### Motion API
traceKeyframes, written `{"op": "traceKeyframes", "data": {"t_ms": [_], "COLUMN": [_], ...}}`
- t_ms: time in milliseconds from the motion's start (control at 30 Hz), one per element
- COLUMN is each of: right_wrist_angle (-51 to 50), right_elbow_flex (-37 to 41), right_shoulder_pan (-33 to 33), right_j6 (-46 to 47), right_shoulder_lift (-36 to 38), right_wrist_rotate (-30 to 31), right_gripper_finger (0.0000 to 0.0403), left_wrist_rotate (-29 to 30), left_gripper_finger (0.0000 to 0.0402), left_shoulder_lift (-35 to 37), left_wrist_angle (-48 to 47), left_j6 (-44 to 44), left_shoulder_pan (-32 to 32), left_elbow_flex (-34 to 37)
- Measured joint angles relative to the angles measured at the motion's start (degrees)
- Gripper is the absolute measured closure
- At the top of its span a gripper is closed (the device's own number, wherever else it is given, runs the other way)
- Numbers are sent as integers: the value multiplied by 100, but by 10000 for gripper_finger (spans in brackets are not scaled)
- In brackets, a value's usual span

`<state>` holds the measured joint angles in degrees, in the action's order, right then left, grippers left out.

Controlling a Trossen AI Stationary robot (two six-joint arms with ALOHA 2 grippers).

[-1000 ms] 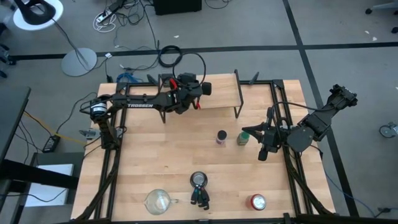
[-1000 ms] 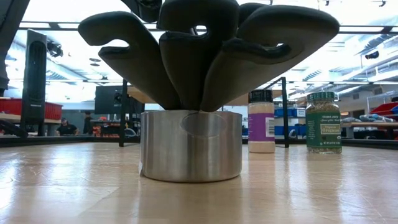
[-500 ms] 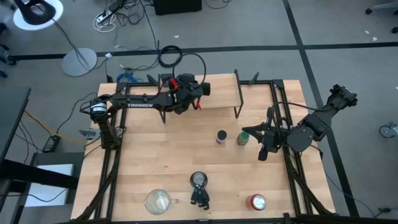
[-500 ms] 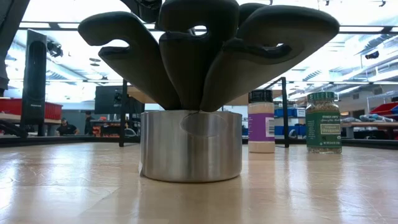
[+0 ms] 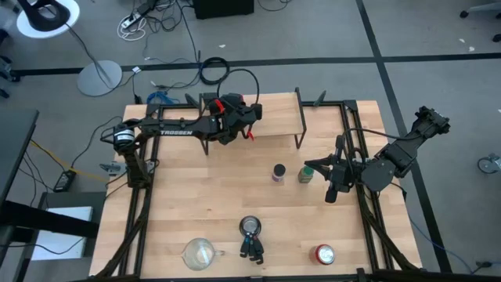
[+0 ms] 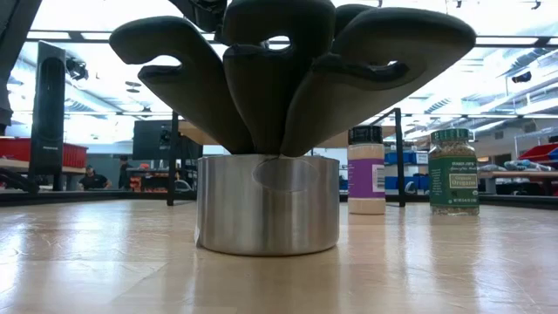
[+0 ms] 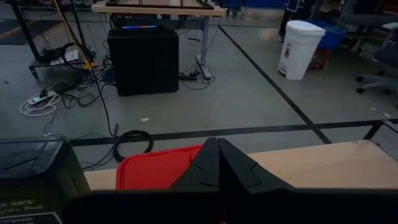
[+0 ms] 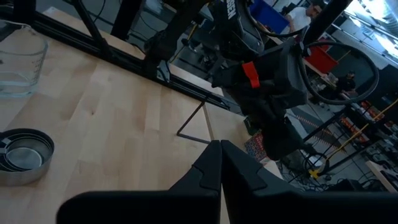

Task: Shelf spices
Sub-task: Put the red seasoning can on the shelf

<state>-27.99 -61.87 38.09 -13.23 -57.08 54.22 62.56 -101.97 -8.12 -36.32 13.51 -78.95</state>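
Red tin [image 7: 155, 169] beside left gripper [image 7: 217, 163] on shelf [image 5: 270, 117] — jaws clenched, right gripper [image 8: 219, 163] clenched too

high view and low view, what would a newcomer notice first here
From above, the left hand sits shut at the shelf at the table's far edge. Mid-table stand the purple-labelled jar and green jar, apart. The low view is filled by nested steel measuring cups close to the camera.

Pale, smooth-grained wood surface [image 6: 105, 262]; brushed metal cup [image 6: 268, 204] with dull sheen, matt dark handles [image 6: 288, 70] above; glossy red tin [image 7: 155, 171]; clear glass cup [image 8: 18, 59]; matt black fingers [image 7: 214, 168].
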Motion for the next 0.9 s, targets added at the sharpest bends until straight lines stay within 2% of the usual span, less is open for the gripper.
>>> {"op": "traceKeyframes", "data": {"t_ms": [200, 567, 733, 900], "right_wrist_angle": [-10, -30, -248, -340], "right_elbow_flex": [65, 127, 130, 131], "right_shoulder_pan": [0, -44, -44, -44], "right_j6": [-32, 100, 449, 826], "right_shoulder_lift": [3, 3, 3, 3], "right_wrist_rotate": [-122, -146, -116, 114], "right_gripper_finger": [397, 399, 401, 401], "left_wrist_rotate": [60, 368, 778, 1424], "left_gripper_finger": [401, 400, 400, 400], "left_shoulder_lift": [0, 0, 81, 630], "left_wrist_angle": [108, 129, 38, 33], "left_j6": [268, 2977, 4279, 5493], "left_shoulder_pan": [-158, -943, -1693, -2741], "left_elbow_flex": [-347, -2460, -3246, -3436]}}
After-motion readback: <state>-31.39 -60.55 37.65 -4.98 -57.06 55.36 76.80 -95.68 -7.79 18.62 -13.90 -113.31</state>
